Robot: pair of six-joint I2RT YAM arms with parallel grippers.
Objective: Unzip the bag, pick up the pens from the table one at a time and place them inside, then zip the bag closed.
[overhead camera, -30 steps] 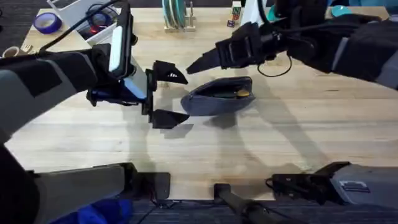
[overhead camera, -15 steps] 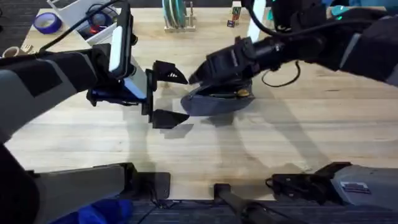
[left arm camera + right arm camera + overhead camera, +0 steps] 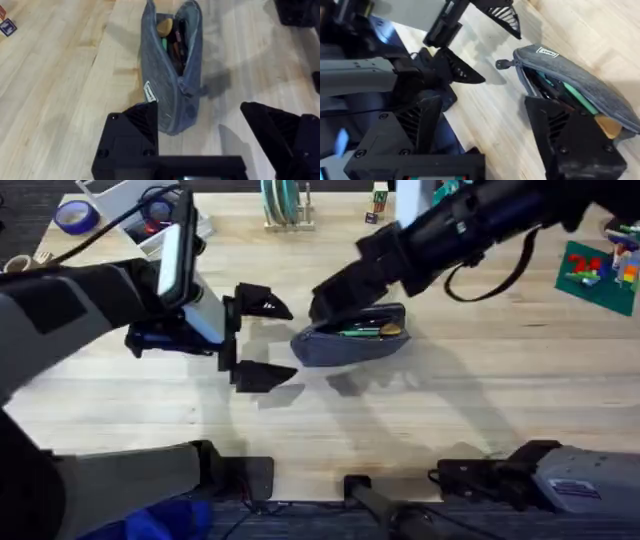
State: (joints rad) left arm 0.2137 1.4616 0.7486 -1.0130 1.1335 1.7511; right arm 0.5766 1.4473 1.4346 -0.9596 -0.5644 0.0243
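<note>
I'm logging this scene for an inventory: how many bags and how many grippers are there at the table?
Bag: 1
Grippers: 2, the left gripper and the right gripper
Total: 3

The work surface is a light-wood plank tabletop (image 3: 500,395) with visible grain, evenly lit. Along its far edge stand a rack of teal rings (image 3: 283,202), a purple tape roll (image 3: 72,216) and a green mat (image 3: 595,268).
</note>
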